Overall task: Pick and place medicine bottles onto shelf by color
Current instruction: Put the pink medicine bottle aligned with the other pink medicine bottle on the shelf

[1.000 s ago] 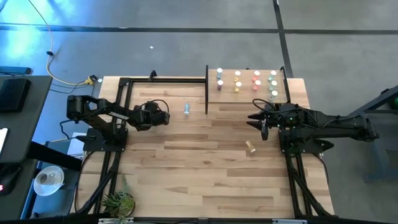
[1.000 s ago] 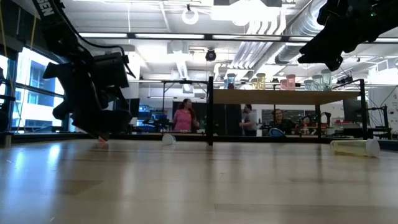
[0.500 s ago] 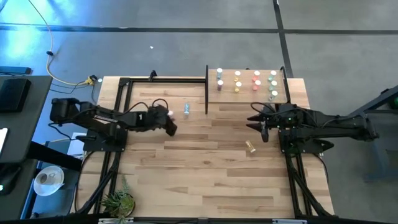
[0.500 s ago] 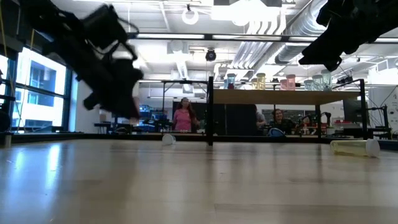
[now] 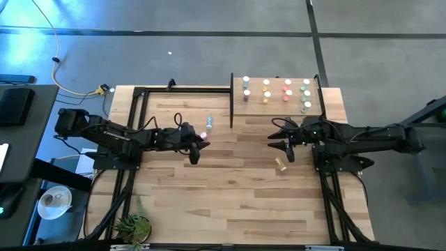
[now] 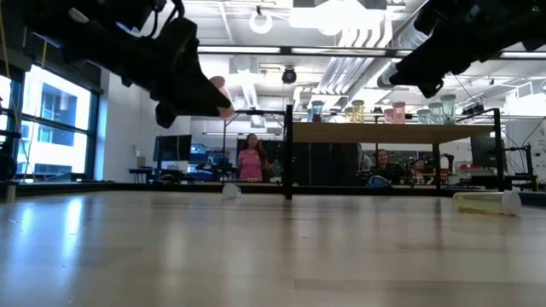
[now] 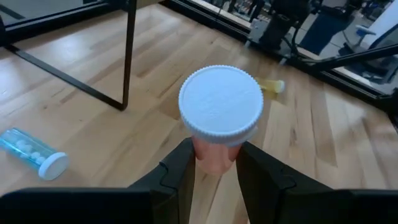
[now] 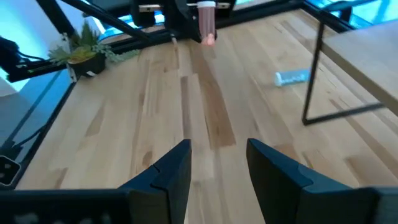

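The plank table point(image 5: 230, 202) stands on a grey concrete floor point(image 5: 209, 56) crossed by dark seams. Left of the table a black desk point(image 5: 21, 132) sits in blue light, with a yellow cable point(image 5: 59, 70) trailing over the floor behind it. A small potted plant point(image 5: 132, 224) rests at the table's near left corner. Beyond the table's far edge, tall windows point(image 6: 51, 128) glow at the left, silver ducts point(image 6: 358, 51) and strip lights run across the ceiling, and people point(image 6: 252, 160) stand among dark workstations.

I'm looking into a big open-plan lab: exposed ceiling ducts point(image 6: 375, 34), strip lights point(image 6: 256, 51), tall windows point(image 6: 51, 128), people point(image 6: 253, 159) at far desks behind my counter point(image 6: 256, 247).
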Available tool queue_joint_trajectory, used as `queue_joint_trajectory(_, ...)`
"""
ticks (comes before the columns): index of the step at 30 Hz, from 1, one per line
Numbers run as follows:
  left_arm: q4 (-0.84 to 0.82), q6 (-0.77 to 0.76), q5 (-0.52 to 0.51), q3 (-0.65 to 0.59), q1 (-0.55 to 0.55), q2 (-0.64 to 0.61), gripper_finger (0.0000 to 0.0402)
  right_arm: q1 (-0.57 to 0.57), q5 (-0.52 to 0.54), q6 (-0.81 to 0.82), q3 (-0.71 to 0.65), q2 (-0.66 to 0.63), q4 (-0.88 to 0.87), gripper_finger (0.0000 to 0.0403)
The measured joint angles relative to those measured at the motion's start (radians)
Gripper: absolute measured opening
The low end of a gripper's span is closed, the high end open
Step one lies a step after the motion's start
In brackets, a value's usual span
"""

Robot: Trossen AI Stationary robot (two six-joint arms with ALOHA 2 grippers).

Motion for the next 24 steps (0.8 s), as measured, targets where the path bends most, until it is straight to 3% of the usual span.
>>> queue_joint_trajectory(10,-0.046,0.080,0.044,0.121,-0.014,0.000,0.0096,0.011,-0.157,0.000,0.000,0.133,0.287,0.0146)
queue_joint_trajectory(17,-0.264,0.142,-0.008,0.241,-0.053,0.000,0.0095,0.094,-0.135,-0.063,0.000,0.163,0.366,0.0146)
queue_joint_trajectory(24,-0.340,0.119,-0.009,0.275,-0.084,0.001,0.0095,0.167,-0.136,-0.172,0.000,0.164,0.474,0.0146)
